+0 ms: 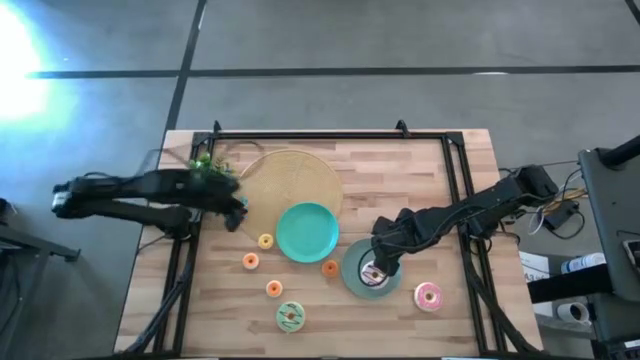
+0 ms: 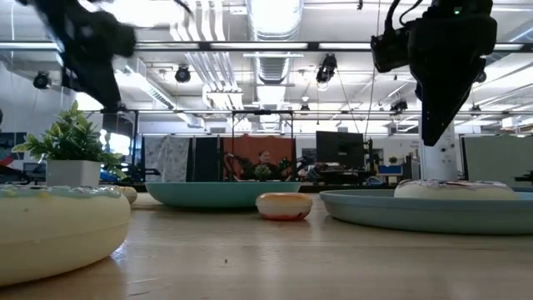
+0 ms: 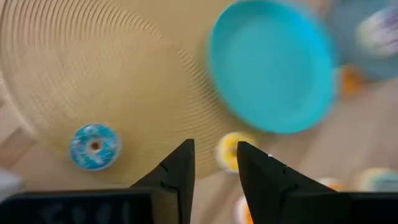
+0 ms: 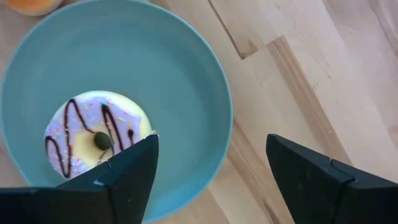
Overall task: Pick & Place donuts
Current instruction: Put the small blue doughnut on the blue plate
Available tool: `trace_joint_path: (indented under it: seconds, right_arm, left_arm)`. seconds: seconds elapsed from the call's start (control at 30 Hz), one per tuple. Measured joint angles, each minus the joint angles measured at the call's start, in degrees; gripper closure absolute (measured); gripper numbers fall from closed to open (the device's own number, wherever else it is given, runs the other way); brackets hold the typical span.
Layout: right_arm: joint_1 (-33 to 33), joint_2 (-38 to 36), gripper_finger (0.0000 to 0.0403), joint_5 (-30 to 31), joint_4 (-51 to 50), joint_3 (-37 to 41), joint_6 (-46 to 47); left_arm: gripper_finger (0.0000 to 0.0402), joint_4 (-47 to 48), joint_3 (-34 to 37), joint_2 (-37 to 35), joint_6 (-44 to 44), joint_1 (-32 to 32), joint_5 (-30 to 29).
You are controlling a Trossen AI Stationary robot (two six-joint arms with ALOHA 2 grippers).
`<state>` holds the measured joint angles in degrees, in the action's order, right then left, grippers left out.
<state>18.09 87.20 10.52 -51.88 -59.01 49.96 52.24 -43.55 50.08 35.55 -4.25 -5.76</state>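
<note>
Nearest the low camera, the green-frosted donut [image 2: 50, 229] is filling the table's front edge. Farther back, the woven mat [image 1: 290, 180] is lying partly under the bright teal plate [image 1: 307, 231]; a darker teal plate [image 1: 352, 278] is carrying the white striped donut [image 4: 93, 140], probably its drop spot. The right gripper [image 1: 378, 268] is hovering over it, jaws wide and empty. The left gripper [image 1: 234, 212], jaws narrow and empty, is hanging well above the table near a small yellow donut [image 3: 229, 151]. The pink donut [image 1: 428, 296] and the orange ones [image 1: 250, 261] are waiting on bare wood. Only the left wrist view is fully showing a blue donut [image 3: 93, 145] on the mat.
</note>
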Motion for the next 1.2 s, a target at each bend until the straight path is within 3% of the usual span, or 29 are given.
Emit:
trace_joint_path:
  seconds: [0.13, 0.3, 0.5, 0.8, 1.2]
  right_arm:
    - [-0.11, -0.01, 0.0116, 0.00, 0.05, 0.36, 0.00]
    - [-0.11, -0.04, 0.0120, -0.04, 0.18, 0.40, 0.47]
    - [-0.11, -0.04, 0.0124, -0.05, 0.22, 0.42, 0.83]
    - [-0.18, -0.04, 0.0127, -0.09, 0.26, 0.42, 2.54]
    - [-0.16, -0.04, 0.0130, -0.09, 0.40, 0.42, 5.60]
  left_arm:
    - [0.0307, 1.48, -1.89, 11.63, -6.53, -0.11, -1.29]
    - [0.0309, 8.32, -5.24, 23.75, -5.79, -1.94, -1.77]
    - [0.0310, 10.80, -8.77, 32.18, -6.07, -3.44, -4.71]
    - [0.0310, 13.91, -8.92, 38.66, -11.15, -6.14, -13.44]
    - [0.0309, 11.43, -8.54, 39.35, -14.00, -6.25, -12.66]
